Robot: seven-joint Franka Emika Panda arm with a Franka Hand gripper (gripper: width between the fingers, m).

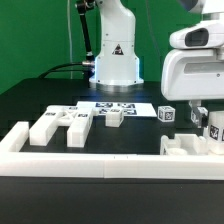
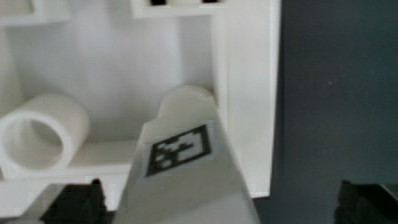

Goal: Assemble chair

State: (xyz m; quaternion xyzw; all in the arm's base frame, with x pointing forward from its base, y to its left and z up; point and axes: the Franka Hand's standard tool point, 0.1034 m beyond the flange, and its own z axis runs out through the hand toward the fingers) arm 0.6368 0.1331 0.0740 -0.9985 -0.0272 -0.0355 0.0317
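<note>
Exterior view: chunky matte-white chair pieces [image 1: 62, 125] loose on the black surface [image 1: 140, 135] behind a long white rail [image 1: 100, 165], room between them. Pincer [image 1: 203, 120] spread wide, gripping nothing, over a tagged chair block [image 1: 188, 148] at the exterior view's right.

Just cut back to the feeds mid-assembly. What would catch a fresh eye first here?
The bulky white claw hangs open at the exterior view's right, over a cluster of white chair pieces near the border rail. The wrist view is filled by a tagged wedge-shaped piece next to a round white piece. More loose pieces lie on the black table at the exterior view's left.
</note>
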